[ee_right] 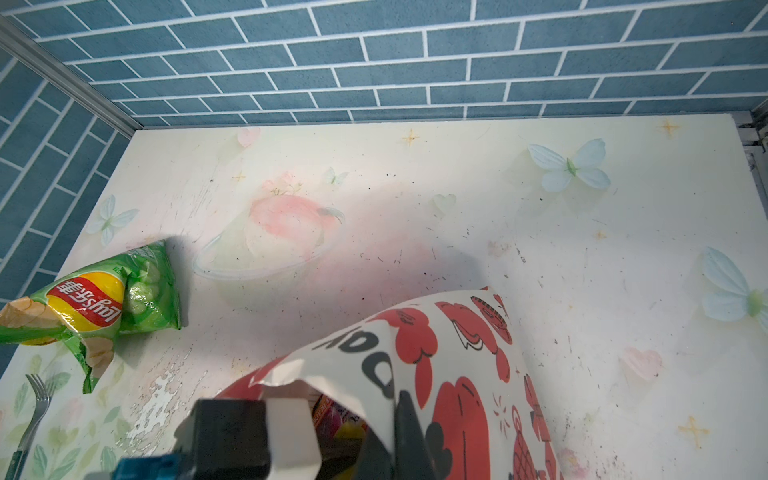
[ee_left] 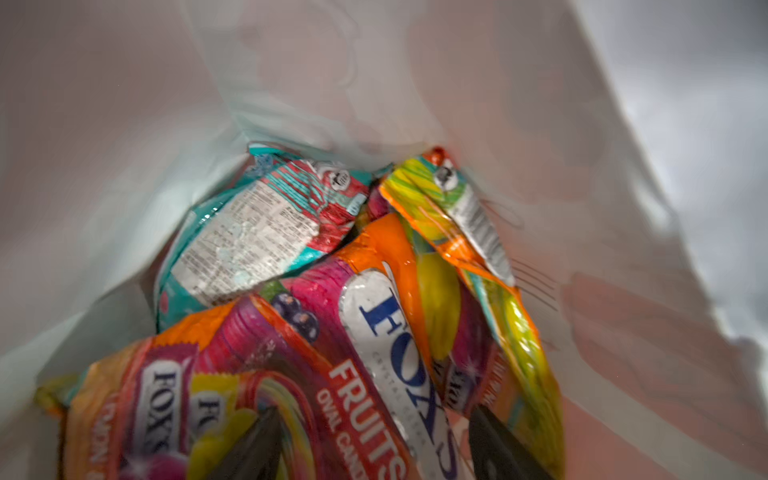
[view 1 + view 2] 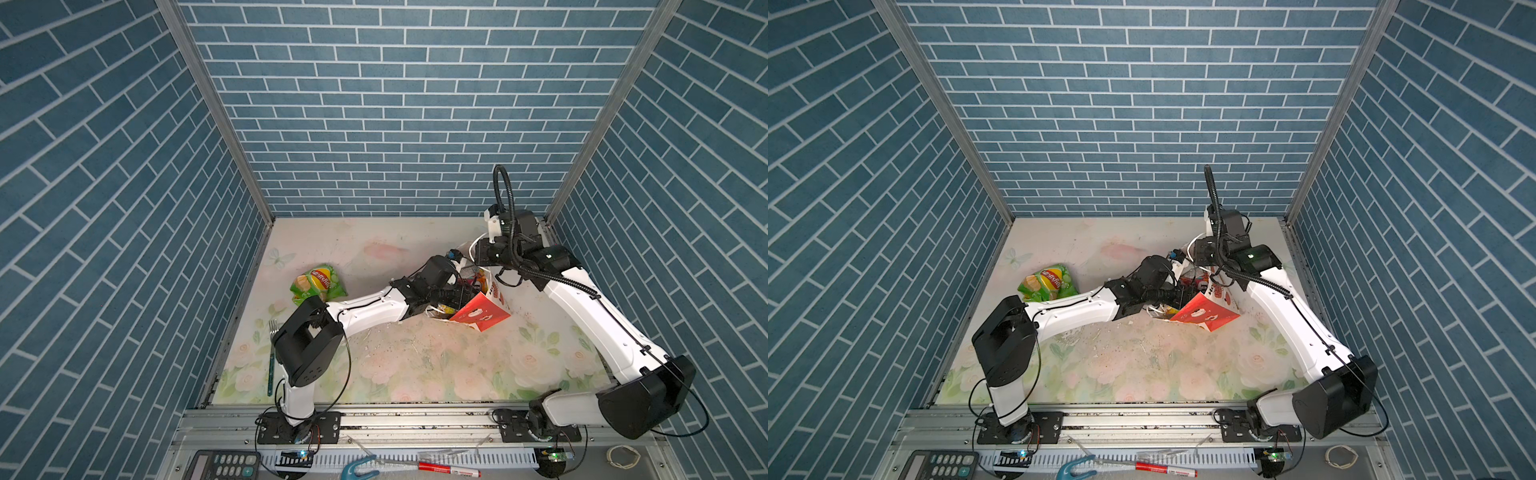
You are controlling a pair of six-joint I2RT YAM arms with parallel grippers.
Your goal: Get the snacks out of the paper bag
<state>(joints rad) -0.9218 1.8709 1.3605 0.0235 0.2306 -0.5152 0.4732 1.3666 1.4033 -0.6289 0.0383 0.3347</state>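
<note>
The paper bag (image 3: 482,313) (image 3: 1204,311) leans at the back right of the table, white with red cartoon prints (image 1: 457,353). My left gripper (image 2: 374,449) is deep inside it and open. Its dark fingers (image 2: 257,449) straddle an orange FOX'S Fruits packet (image 2: 374,332). Packed around that are a teal-white packet (image 2: 257,232), a yellow-green striped packet (image 2: 469,232) and another FOX'S packet (image 2: 158,399). My right gripper (image 1: 399,419) is shut on the bag's rim, holding its mouth up. A green Lay's chip bag (image 3: 318,284) (image 3: 1046,284) (image 1: 95,307) lies outside on the table, at the left.
A fork (image 3: 272,357) (image 1: 33,415) lies along the table's left edge, in front of the chip bag. Blue brick walls close the table on three sides. On the front ledge lie a calculator (image 3: 224,463), a blue hook tool (image 3: 357,467), a red marker (image 3: 449,468) and a rubber band (image 3: 623,456).
</note>
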